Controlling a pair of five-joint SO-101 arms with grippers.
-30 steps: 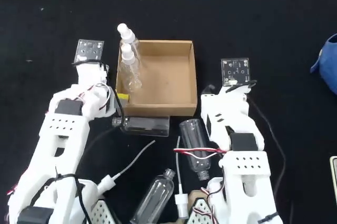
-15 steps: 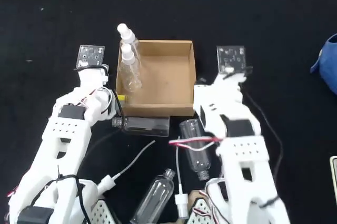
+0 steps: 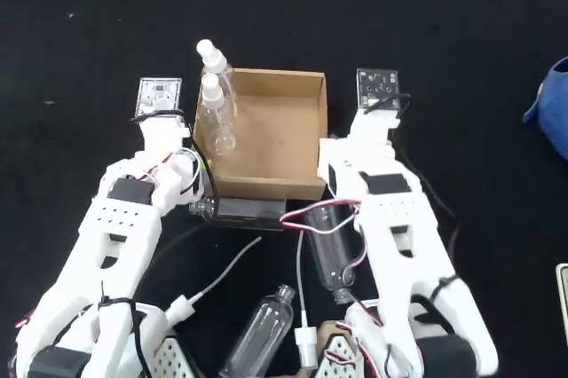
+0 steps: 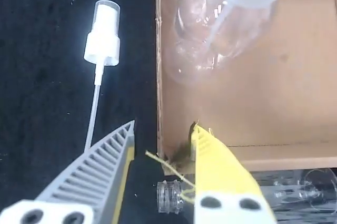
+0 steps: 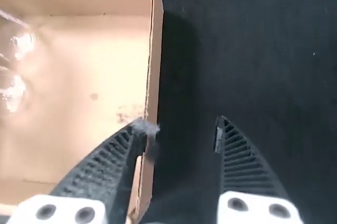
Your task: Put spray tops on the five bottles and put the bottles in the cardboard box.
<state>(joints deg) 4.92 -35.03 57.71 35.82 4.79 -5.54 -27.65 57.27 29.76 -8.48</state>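
Looking through the left wrist view, we find the left gripper (image 4: 163, 128) partly open and holding nothing. Its grey finger (image 4: 108, 163) hangs over the black table (image 4: 42, 108) and its yellow finger (image 4: 216, 169) over the near corner of the cardboard box (image 4: 274, 113), with the box's side wall running away from the gap between the two tips. Low between the fingers lies the open neck of an uncapped bottle (image 4: 169, 197), its clear body stretching past the yellow finger along the outside of the near wall. Beyond the grey fingertip a loose spray top (image 4: 102, 32) lies on the table, its thin tube pointing back toward that finger. Beyond the yellow fingertip a capped bottle (image 4: 237, 29) sits inside the box, close to the side wall. Turning to the right wrist view, we find the right gripper (image 5: 180, 124) partly open and empty; one fingertip (image 5: 124, 145) meets the rim of the box's other side wall, while the opposite finger hangs over bare table beside the box. From the high view, we note the left arm (image 3: 120, 227) and right arm (image 3: 395, 218) flanking the box, fingers near its two front corners. Beyond the left fingers a second capped bottle (image 3: 213, 60) rises behind the first. Behind the fingers, toward the arm bases, lie a second uncapped bottle (image 3: 330, 258) under the right arm, a third uncapped bottle (image 3: 262, 334), a spray top beside the left arm (image 3: 182, 309) and a spray top beside the right arm (image 3: 306, 342).
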